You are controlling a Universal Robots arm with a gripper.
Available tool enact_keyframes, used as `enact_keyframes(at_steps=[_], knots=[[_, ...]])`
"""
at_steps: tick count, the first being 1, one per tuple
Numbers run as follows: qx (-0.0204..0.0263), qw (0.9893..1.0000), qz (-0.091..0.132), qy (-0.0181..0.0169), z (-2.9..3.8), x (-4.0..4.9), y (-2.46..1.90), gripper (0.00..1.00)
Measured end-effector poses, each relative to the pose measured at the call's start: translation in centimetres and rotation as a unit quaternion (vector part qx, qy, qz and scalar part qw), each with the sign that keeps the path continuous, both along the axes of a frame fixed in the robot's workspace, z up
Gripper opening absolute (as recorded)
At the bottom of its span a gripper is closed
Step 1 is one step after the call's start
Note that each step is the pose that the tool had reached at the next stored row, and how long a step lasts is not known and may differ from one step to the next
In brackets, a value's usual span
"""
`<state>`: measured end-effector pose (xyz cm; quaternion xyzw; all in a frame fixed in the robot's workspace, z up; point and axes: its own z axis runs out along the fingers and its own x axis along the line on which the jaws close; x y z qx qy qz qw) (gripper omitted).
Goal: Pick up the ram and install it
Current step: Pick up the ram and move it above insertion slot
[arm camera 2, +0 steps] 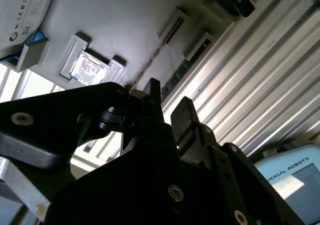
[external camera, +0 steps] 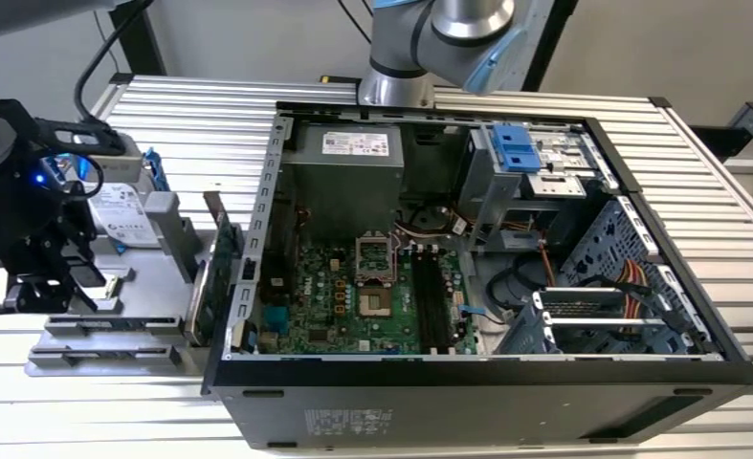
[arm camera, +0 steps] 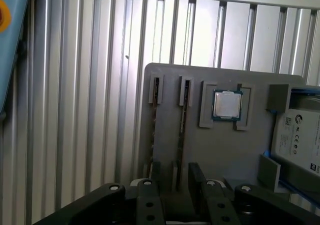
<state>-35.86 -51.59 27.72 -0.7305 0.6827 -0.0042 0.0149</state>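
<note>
A grey parts holder (arm camera: 225, 155) lies on the slatted table, to the exterior view's left of the open computer case (external camera: 478, 382). Two narrow slots in it each hold a thin board standing on edge. The ram (arm camera: 182, 125) is the board in the slot nearer the processor chip, and I see only its thin edge (arm camera 2: 150, 65). My gripper (arm camera: 176, 169) hangs over the holder's end with its black fingers (arm camera: 197, 177) open, one on either side of that slot's line. The gripper (external camera: 44, 287) points down at the holder. The fingers do not touch the ram.
The holder also carries a square silver processor chip (arm camera: 227, 105), a hard drive (arm camera: 300, 140) with blue side rails, and a green expansion card (external camera: 216, 258) upright at its case-side edge. Inside the case are the motherboard (external camera: 338, 306) and its dark memory slots (external camera: 430, 301).
</note>
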Motion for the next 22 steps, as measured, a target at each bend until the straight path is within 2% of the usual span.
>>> enact_keyframes(at_steps=[10, 22], knots=[[-0.0001, 1.0000, 0.000, 0.0001, -0.91, -0.01, -0.05, 1.00], [-0.0001, 1.0000, 0.000, 0.0001, -1.20, 0.00, -0.08, 1.00]])
